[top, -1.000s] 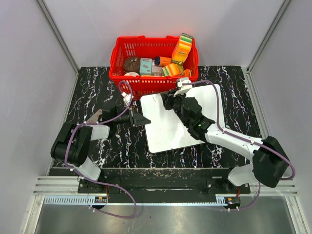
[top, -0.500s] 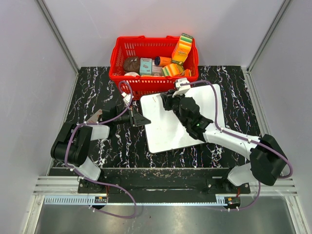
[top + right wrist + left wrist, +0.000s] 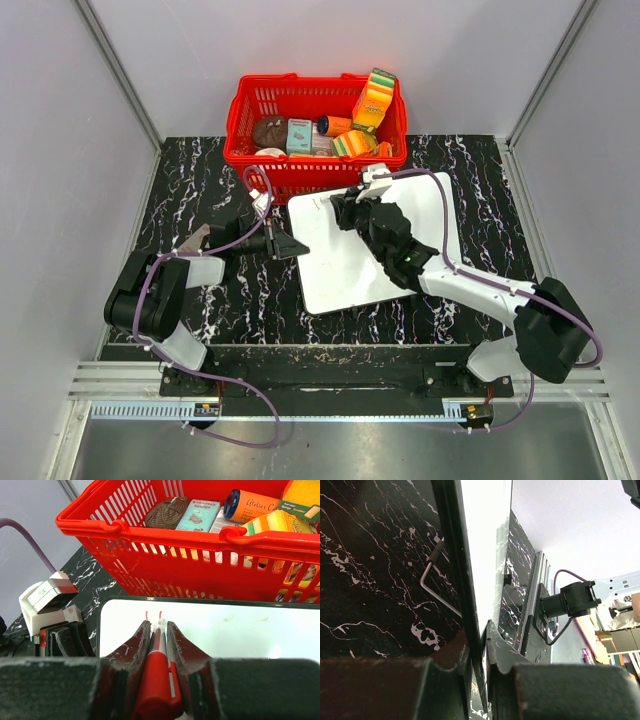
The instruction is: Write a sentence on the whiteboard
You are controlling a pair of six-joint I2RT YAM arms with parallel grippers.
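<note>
- Left jaws pinched shut on the left edge of the whiteboard point(image 3: 345, 270).
- Right jaws clamp a red marker point(image 3: 157, 680), tip by two short red strokes point(image 3: 160, 614).

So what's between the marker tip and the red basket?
Right wrist view: ahead of the red marker, two short red strokes on bare whiteboard, then its rim, then the red basket.

black veined table, basket and whiteboard on it

the table point(image 3: 200, 190) is black with white veins. a red basket point(image 3: 300, 175) stands at its far edge, near the middle. the whiteboard point(image 3: 340, 270) stands propped up at a slant just in front of the basket, right of centre, slightly askew. a bent metal rod point(image 3: 431, 562) behind the board is a leg of its stand.
</note>
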